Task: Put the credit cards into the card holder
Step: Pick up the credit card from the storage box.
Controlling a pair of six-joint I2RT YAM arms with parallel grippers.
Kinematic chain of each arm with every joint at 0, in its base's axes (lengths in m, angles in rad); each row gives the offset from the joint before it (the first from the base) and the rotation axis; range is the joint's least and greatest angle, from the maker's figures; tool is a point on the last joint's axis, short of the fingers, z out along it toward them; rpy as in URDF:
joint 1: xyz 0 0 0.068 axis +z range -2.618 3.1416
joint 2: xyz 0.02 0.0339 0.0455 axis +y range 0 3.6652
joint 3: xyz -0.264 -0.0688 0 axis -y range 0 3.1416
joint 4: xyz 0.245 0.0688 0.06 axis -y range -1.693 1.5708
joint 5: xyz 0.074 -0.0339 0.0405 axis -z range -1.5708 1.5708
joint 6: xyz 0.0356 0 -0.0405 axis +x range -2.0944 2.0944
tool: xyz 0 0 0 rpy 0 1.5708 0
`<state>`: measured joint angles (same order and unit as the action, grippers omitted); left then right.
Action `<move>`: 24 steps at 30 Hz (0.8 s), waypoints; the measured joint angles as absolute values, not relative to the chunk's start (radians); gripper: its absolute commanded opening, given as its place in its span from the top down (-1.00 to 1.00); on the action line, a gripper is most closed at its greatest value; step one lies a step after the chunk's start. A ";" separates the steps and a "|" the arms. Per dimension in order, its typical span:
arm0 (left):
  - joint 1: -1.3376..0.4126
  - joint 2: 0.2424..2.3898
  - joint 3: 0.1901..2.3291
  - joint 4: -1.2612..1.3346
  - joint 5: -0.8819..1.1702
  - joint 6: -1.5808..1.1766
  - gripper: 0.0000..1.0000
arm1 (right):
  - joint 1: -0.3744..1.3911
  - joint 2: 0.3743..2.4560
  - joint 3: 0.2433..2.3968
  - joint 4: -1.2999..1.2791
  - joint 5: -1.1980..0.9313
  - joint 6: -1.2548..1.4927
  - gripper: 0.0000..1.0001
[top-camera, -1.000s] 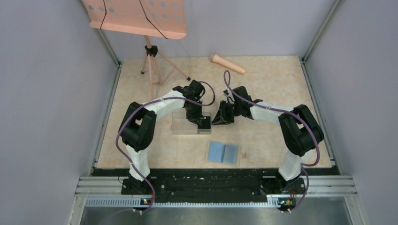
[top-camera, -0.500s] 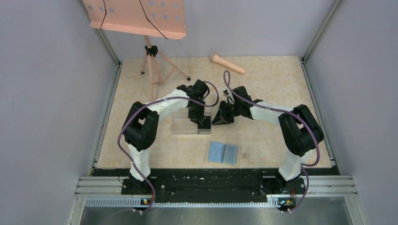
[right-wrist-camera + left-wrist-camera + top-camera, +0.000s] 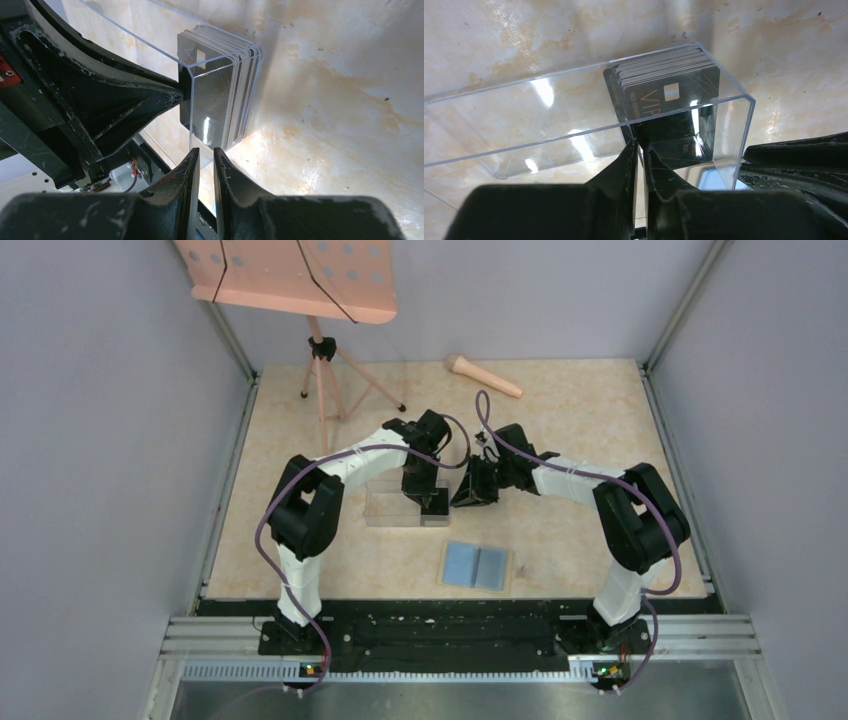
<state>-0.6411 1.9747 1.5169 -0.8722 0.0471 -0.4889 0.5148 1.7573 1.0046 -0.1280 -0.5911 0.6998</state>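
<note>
Left gripper [image 3: 640, 150] and right gripper [image 3: 204, 155], nearly shut, hold unclear, meet clear box [image 3: 524, 115] containing all credit cards [image 3: 664, 70]; card holder [image 3: 476, 566] nearby lies open, empty.

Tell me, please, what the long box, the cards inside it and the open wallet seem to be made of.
The box: clear hard plastic, glossy; you see through it and lights glint on its walls. The cards: thin stiff plastic, dark faces with gold print, probably smooth. The wallet: light blue, matte; likely fabric or soft leatherette, too far to say.
</note>
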 measured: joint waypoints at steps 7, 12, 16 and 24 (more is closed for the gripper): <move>-0.640 1.975 1.517 -0.876 0.040 -0.486 1.00 | 0.515 1.757 1.005 -0.128 -0.592 0.700 0.66; -0.640 1.972 1.517 -0.876 0.041 -0.489 1.00 | 0.515 1.757 1.005 -0.128 -0.592 0.700 0.66; -0.638 1.963 1.517 -0.876 0.048 -0.498 1.00 | 0.515 1.757 1.005 -0.128 -0.592 0.700 0.66; -0.636 1.895 1.517 -0.865 0.092 -0.525 0.95 | 0.515 1.757 1.005 -0.133 -0.592 0.700 0.66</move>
<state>-0.6357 1.8946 1.5169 -0.8646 0.0921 -0.5247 0.5152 1.7573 1.0046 -0.1329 -0.5919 0.6998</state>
